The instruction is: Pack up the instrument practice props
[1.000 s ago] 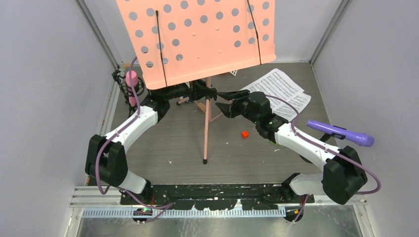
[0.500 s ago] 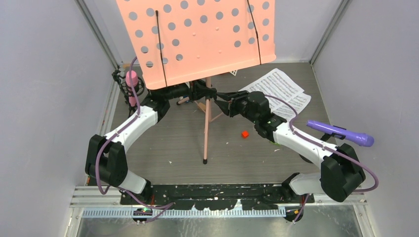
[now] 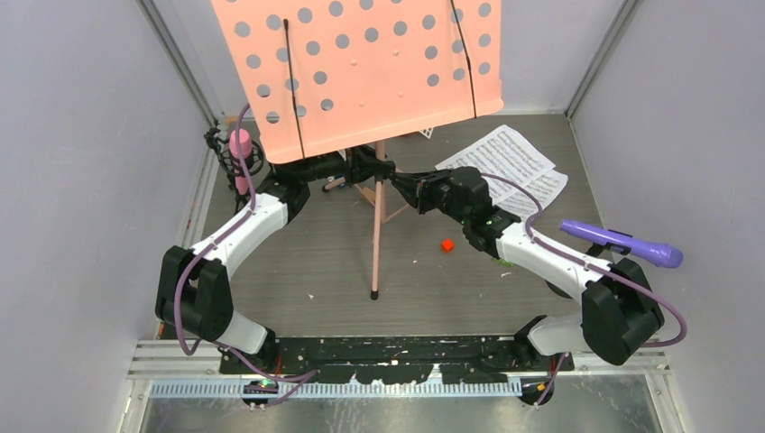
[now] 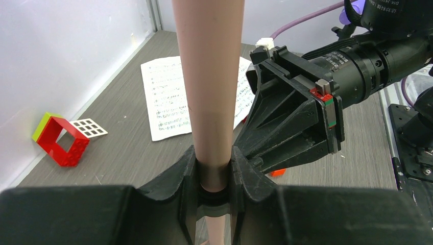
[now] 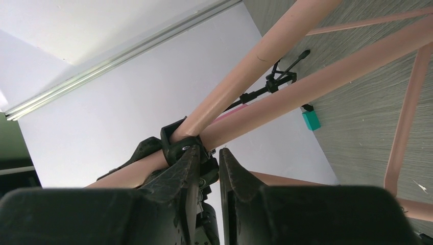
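- Up close, left gripper (image 4: 214, 168) clamped shut on the round pink pole (image 4: 208, 76) of the pink perforated metal music rack with tripod legs (image 3: 361, 63), one black finger pressed to each side of the pole.
- Straight across the pole from it, right gripper (image 5: 209, 155), fingers drawn almost together with only a thin slit between, tips up against the black collar (image 5: 173, 138) where the pink legs meet the pole; cannot tell whether anything is pinched there.
- Just behind the right gripper, beside its wrist, a small red toy block (image 3: 447, 244) on the grey wood-grain table (image 3: 307, 262).
- Beyond the left gripper's fingertips, past the pole, white printed sheet-music pages (image 4: 168, 97) lying flat.
- Farther out on that same side, a red and lime-green square frame block (image 4: 60, 140) close to the wall.
- Off the left gripper's outer flank, a pink microphone (image 3: 240, 149) standing upright in a black wire mic mount (image 3: 215, 140).
- Well away from the right gripper, out past its elbow, a purple microphone (image 3: 622, 242) near the side wall.
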You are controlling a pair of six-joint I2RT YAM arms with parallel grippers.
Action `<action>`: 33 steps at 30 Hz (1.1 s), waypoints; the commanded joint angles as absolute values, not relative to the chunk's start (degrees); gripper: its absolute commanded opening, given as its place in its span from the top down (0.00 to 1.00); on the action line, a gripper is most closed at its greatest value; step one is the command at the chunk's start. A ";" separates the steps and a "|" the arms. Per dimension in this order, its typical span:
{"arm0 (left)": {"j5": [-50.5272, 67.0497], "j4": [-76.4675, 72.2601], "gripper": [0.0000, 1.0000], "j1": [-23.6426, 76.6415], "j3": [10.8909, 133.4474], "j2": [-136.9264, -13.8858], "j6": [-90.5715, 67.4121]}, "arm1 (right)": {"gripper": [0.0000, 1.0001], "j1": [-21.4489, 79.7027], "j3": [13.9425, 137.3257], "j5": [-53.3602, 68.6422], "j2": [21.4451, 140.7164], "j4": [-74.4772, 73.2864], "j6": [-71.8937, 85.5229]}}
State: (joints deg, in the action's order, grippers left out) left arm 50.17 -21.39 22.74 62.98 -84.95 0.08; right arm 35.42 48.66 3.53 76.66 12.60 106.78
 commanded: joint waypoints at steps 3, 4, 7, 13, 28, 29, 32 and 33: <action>51.23 -16.08 1.00 23.19 62.19 -85.85 2.46 | 0.82 36.67 52.11 5.04 76.83 16.60 104.36; 51.26 -16.08 1.00 23.20 62.18 -85.87 2.45 | 0.81 36.65 52.16 4.94 76.70 16.33 104.28; 51.26 -16.08 1.00 23.16 62.17 -85.87 2.46 | 0.66 36.70 52.29 5.55 76.51 16.31 104.59; 51.23 -15.76 1.00 23.20 62.42 -86.04 2.48 | 0.54 37.08 52.37 5.87 75.57 16.57 105.77; 51.15 -15.56 1.00 23.20 62.49 -86.13 2.54 | 0.76 38.13 52.30 6.33 75.60 18.48 107.05; 51.15 -15.56 1.00 23.20 62.55 -86.13 2.53 | 0.77 38.12 52.30 6.21 75.51 18.50 106.95; 51.15 -15.48 1.00 23.21 62.49 -86.22 2.51 | 0.81 38.12 52.29 5.83 75.47 18.50 105.99; 51.15 -15.48 1.00 23.21 62.49 -86.14 2.47 | 0.82 38.14 52.37 5.68 75.49 18.42 105.27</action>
